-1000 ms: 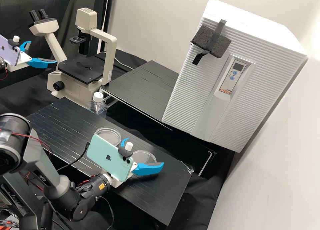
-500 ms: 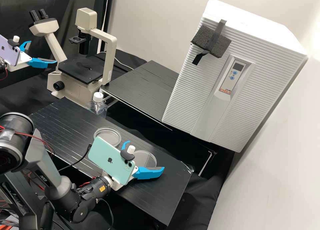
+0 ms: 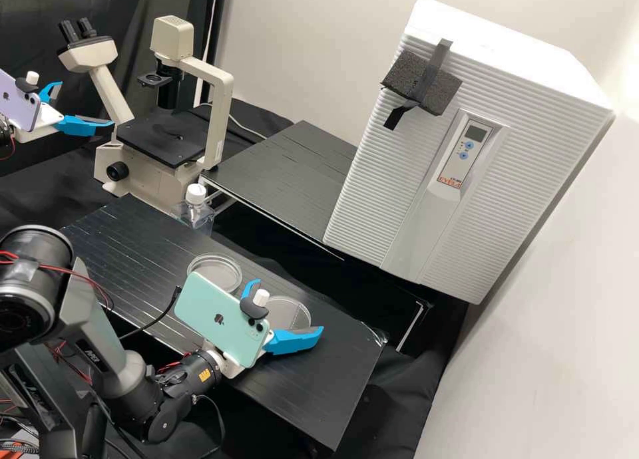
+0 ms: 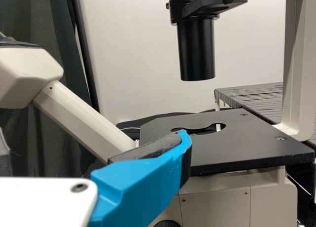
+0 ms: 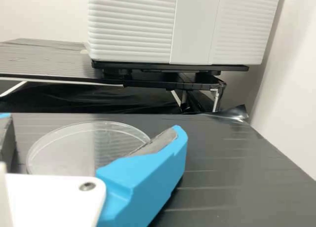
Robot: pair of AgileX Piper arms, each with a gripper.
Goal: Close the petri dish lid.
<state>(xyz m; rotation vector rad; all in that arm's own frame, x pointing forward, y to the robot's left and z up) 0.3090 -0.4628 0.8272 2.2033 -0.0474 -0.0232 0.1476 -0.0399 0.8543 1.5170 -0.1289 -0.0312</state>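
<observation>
Right end effector (image 3: 289, 306) low over the counter (image 3: 313, 392), closed, near dish (image 5: 69, 148) between its two sides; contact could not be told. Main risk, as judged: an off-centre close would have let one side touch first and skid or tip so light a dish. Too hard a squeeze might have flexed the wall and sprung it loose; a tilted lift would have seated the lid askew.

Near dish: clear, round, flat on the counter, contents not made out. Far dish (image 3: 214, 266): clear too, just beside it; which one was lid, uncertain. Beyond, a bottle (image 3: 196, 213), white-capped, contents unclear. Left end effector (image 3: 84, 104) spread, holding nothing, by the microscope (image 3: 218, 113).
</observation>
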